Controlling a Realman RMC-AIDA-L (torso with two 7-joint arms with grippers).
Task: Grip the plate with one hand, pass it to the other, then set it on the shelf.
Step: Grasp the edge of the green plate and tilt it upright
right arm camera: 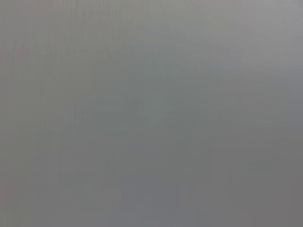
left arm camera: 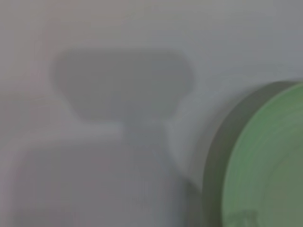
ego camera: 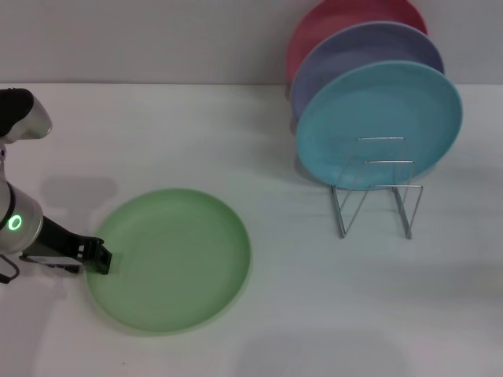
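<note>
Head view: left gripper (ego camera: 100, 257) low over the white table (ego camera: 299, 314), at the near-left edge of the light-green plate (ego camera: 169, 259), tip touching or just over its rim. Cannot tell whether fingers apart, together, or clamped on the rim. Plate flat on the table, stretching away from the gripper toward the robot's right. Well beyond it, farther right and farther back, the wire shelf (ego camera: 376, 196), upright, slanted legs on the table. Three plates standing on edge in it: turquoise plate (ego camera: 379, 126) at the front, lavender plate (ego camera: 365, 59) behind, pink plate (ego camera: 346, 23) at the back. Right gripper out of sight.

Left wrist view: blurred; only an arc of the plate (left arm camera: 265, 161) visible beside bare table (left arm camera: 142, 28), with a soft shadow across the table next to it. Own fingers not shown.

Right wrist view: plain grey, nothing distinguishable.
</note>
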